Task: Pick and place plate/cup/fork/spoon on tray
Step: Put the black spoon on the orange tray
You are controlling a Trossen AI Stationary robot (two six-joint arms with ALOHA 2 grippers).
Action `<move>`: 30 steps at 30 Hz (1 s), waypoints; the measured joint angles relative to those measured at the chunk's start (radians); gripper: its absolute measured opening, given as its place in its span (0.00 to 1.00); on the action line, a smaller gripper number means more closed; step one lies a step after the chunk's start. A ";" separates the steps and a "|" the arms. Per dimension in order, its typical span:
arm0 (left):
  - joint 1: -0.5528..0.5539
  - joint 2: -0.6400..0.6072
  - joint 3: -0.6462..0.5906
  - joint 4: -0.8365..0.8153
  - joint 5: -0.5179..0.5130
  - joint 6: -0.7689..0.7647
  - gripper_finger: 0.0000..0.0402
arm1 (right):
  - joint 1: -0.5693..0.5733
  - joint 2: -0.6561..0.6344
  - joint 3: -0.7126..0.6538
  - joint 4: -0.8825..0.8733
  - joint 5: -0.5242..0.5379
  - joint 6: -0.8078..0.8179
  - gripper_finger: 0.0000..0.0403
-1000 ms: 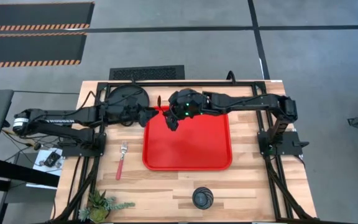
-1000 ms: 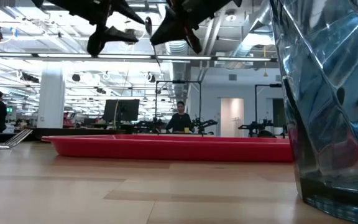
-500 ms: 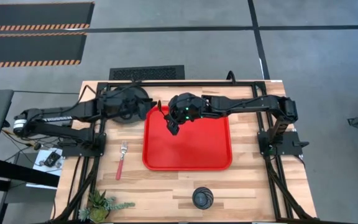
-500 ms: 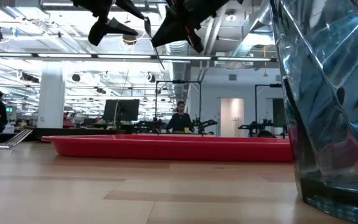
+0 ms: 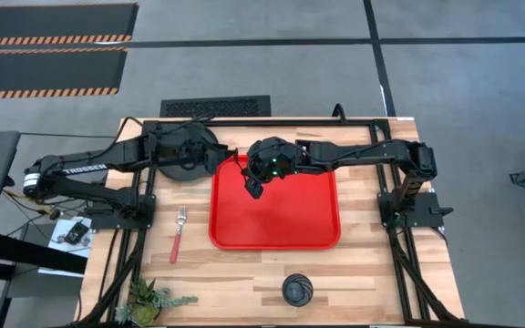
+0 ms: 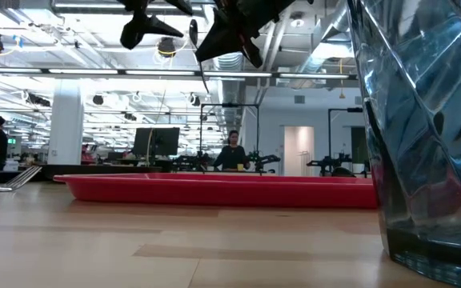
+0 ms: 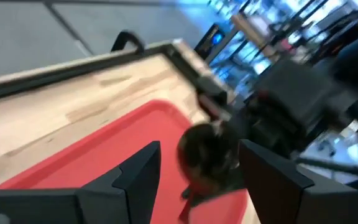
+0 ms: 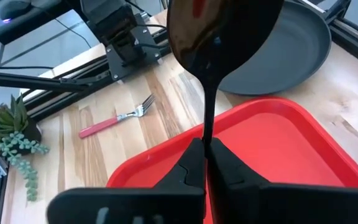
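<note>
My right gripper point(image 5: 252, 185) hangs over the far-left corner of the red tray point(image 5: 281, 219), shut on the dark spoon point(image 8: 215, 37), well above the tray floor in the low view point(image 6: 232, 38). My left gripper point(image 7: 194, 180) is open and empty, up over the near edge of the black plate point(image 5: 182, 146) at the tray's far left. The plate lies flat on the table. The red-handled fork point(image 5: 178, 235) lies on the table left of the tray. The dark cup point(image 5: 297, 290) stands near the front edge and fills the right of the low view point(image 6: 430, 136). My right gripper pinches the spoon's thin handle point(image 8: 206, 134) between its two fingers, partway along the handle. The spoon stands upright across the fingertips, its oval bowl point(image 8: 219, 28) above them and its handle end below. It is lifted clear, above the tray's far-left corner.
A small potted plant point(image 5: 149, 299) stands at the table's front left corner. Black frame rails point(image 5: 272, 121) run along the table's far edge and both sides. People and desks show in the room beyond the table.
My left gripper has risen and drawn back from my right gripper toward the table's far edge, over the plate, staying open. My right gripper has stayed almost still with the spoon.
</note>
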 joint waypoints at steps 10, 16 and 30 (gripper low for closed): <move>0.000 0.080 0.010 0.059 0.005 0.015 0.64 | 0.000 0.000 0.000 -0.001 0.002 -0.016 0.03; 0.011 0.094 0.011 0.074 -0.009 0.015 0.59 | 0.000 0.000 0.000 -0.001 0.002 -0.018 0.03; 0.054 0.094 0.011 0.056 0.008 0.099 0.04 | 0.001 0.000 0.000 -0.001 -0.002 -0.051 0.03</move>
